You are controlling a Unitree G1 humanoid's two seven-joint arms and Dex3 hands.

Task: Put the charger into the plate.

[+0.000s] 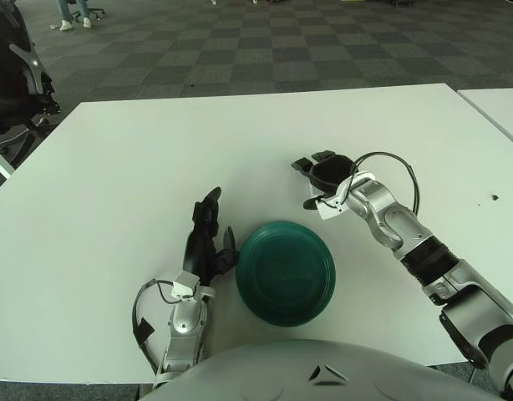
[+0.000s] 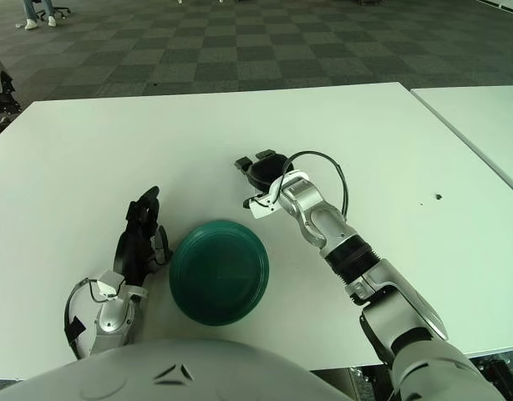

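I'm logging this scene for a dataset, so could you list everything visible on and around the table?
plate: one, dark green, near table edge, between the hands.
table: one, white, filling the view.
second table: one, white, at right.
floor: grey checkered carpet, beyond the table.
charger: not identifiable; any object under the right hand is hidden.
left hand: black fingers, just left of the plate.
right hand: black fingers spread, beyond the plate's right side.
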